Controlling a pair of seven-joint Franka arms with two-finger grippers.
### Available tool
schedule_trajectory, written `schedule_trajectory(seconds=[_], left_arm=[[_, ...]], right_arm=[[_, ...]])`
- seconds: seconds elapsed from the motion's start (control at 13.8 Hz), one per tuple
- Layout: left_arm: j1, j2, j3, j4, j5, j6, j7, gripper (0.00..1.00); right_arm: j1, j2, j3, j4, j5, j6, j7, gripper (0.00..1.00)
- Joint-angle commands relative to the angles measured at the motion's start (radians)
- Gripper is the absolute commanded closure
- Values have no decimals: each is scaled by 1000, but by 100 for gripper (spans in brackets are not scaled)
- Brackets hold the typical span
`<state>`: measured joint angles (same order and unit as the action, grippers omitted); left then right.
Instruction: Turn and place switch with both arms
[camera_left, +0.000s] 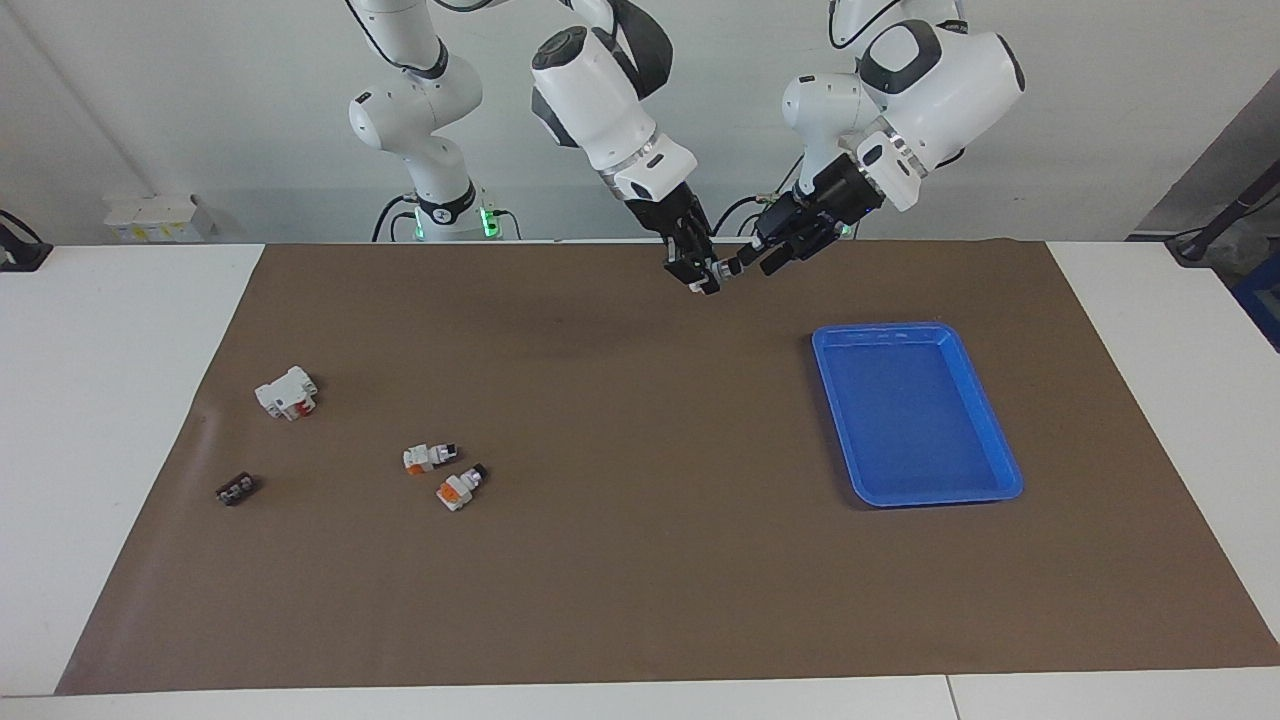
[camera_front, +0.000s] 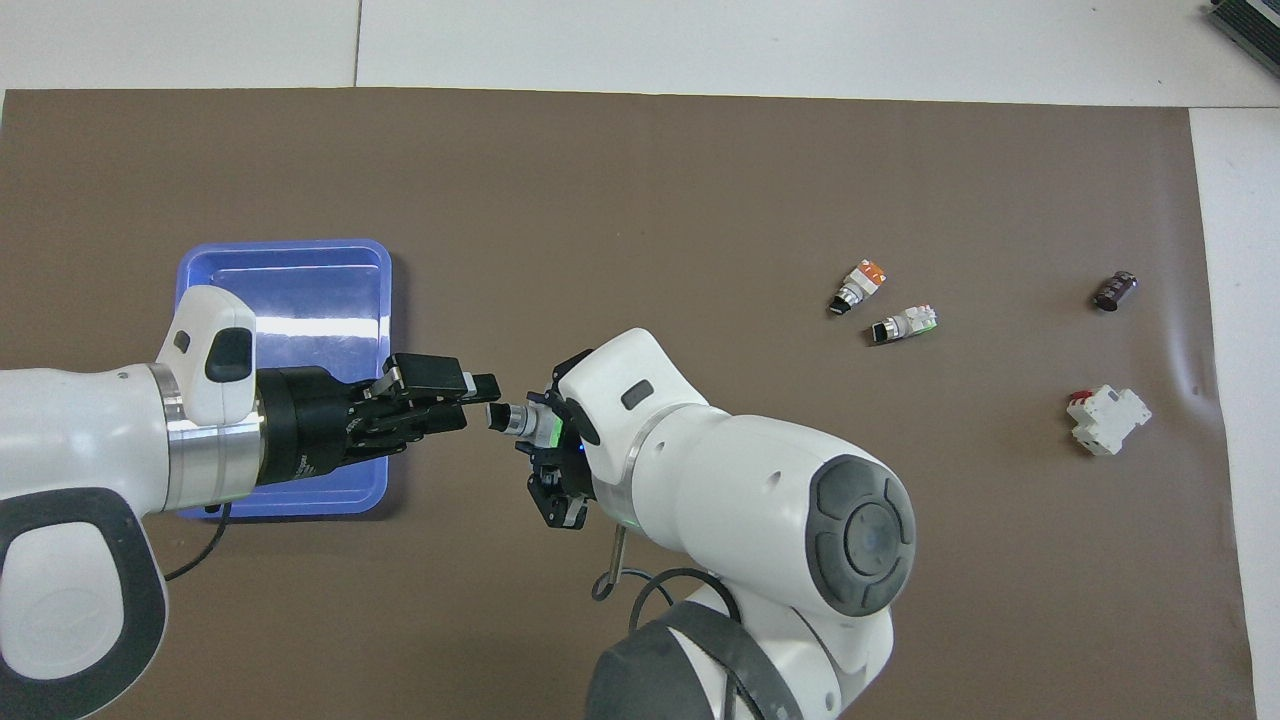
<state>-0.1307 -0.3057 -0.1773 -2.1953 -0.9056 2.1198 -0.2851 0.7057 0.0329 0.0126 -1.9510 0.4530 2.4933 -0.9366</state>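
While raised over the brown mat between the robots and the blue tray, held: the switch, pinched in the right gripper, its black knob toward the left gripper, whose fingers sit at that knob, grip unclear.

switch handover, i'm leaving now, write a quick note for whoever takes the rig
Right gripper: shut on the small white plastic switch with a black knob, held in the air over the brown mat.
Left gripper: at the knob end, grip unclear.
Blue plastic tray: toward the left arm's end, nothing in it.
Done: switch picked up, arms brought together.
Left: finish the handover and turn, then place it.
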Motion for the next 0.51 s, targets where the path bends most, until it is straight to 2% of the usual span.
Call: schedule_trajectory(seconds=[0.0, 0.07, 0.44], left_arm=[[-14, -23, 10, -26, -22, 16, -12, 50], [-14, -23, 10, -24, -24, 17, -14, 54], [-15, -18, 10, -29, -27, 25, -16, 54]], right_arm=[[-5, 18, 6, 20, 10, 10, 13, 100], [-5, 18, 6, 20, 10, 10, 13, 100], [-5, 16, 6, 21, 10, 10, 13, 100]])
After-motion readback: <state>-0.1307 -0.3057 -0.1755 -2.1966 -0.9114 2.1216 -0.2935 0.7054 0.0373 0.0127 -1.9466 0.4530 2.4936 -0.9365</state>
